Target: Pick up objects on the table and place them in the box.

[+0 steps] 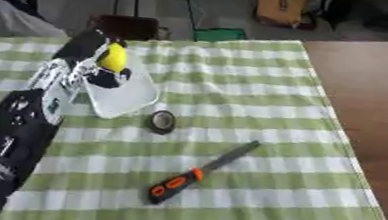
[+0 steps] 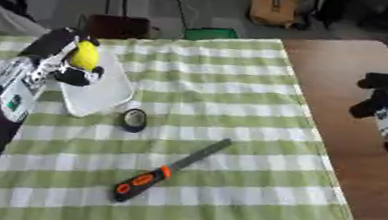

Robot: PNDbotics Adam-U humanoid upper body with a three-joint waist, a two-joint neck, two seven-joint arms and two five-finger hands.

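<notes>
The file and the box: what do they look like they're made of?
The file: a grey, dull blade, probably metal, with an orange and black handle that looks like moulded plastic or rubber. The box: whitish and translucent with rounded corners, most likely thin plastic; the checked cloth shows faintly through its edge.

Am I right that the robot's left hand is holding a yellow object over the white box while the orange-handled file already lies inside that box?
Not quite. The left hand does hold the yellow object over the white box, but the orange-handled file lies on the checked tablecloth, apart from the box, as the left eye view shows.
</notes>
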